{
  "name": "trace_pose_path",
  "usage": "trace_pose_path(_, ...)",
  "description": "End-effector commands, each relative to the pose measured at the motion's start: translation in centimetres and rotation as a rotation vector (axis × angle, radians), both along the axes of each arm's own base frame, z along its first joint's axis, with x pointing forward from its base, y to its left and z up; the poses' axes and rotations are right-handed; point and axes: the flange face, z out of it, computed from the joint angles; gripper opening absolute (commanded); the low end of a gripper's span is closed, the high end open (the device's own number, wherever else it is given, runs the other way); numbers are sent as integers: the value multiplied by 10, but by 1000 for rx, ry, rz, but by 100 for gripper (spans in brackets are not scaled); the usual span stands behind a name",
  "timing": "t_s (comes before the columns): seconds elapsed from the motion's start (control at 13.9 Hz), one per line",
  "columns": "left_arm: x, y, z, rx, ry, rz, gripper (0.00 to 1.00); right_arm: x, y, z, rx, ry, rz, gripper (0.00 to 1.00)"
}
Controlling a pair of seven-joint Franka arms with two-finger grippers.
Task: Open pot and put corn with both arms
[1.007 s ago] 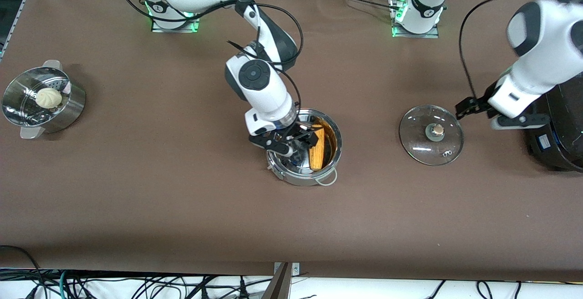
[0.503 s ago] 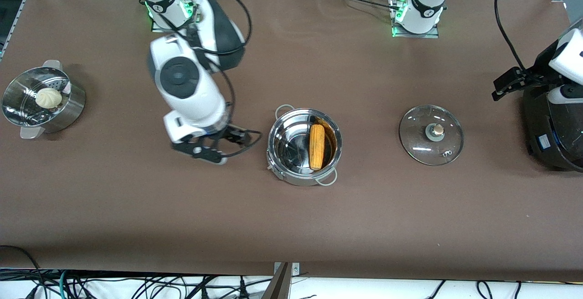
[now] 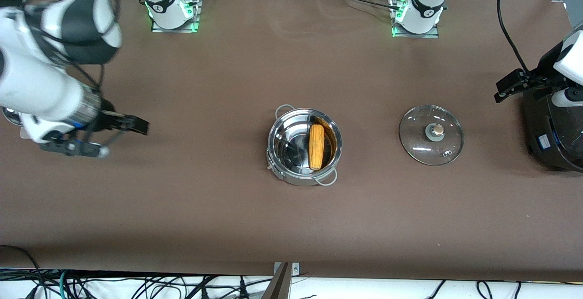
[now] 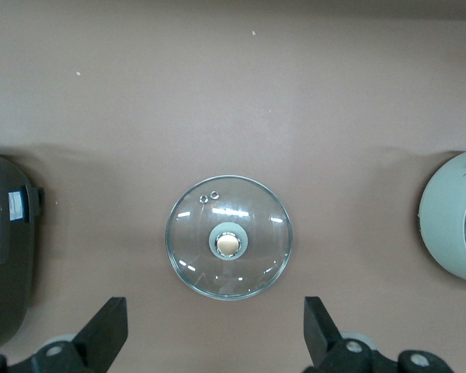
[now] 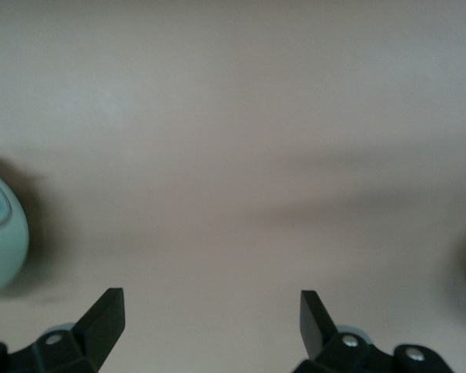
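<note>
The pot (image 3: 304, 146) stands uncovered near the middle of the table (image 3: 255, 217), and the corn (image 3: 316, 146) lies inside it, along the wall toward the left arm's end. The glass lid (image 3: 431, 135) rests flat on the table beside the pot, toward the left arm's end, knob up — well apart from the pot's rim.

The right gripper (image 3: 107, 139) hangs over bare table toward the right arm's end, close to that short edge; its fingers (image 5: 101, 318) stand wide apart with nothing between them. A steel steamer pot (image 3: 13, 116) is mostly hidden under this arm.

The left gripper (image 3: 514, 85) hangs at the left arm's end, beside the big black cooker (image 3: 553, 130) that stands by that edge. In the left wrist view its fingers (image 4: 105, 330) are spread wide and empty, with the lid on the table under them.
</note>
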Motion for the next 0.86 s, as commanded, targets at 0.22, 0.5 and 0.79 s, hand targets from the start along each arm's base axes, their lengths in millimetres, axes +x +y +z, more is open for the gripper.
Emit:
trace_pose_path(0.22,-2,8,2,-6,55,23,100,-92,-60,34,-34,-71,13,100)
trace_pose_path(0.5,-3,11,4,-6,54,27,100,-93,-76,46,-39,-38,52,100)
trace_pose_path(0.79,-3,18,4,-21,54,38,100,-89,-78,45,-59,-18,58,100)
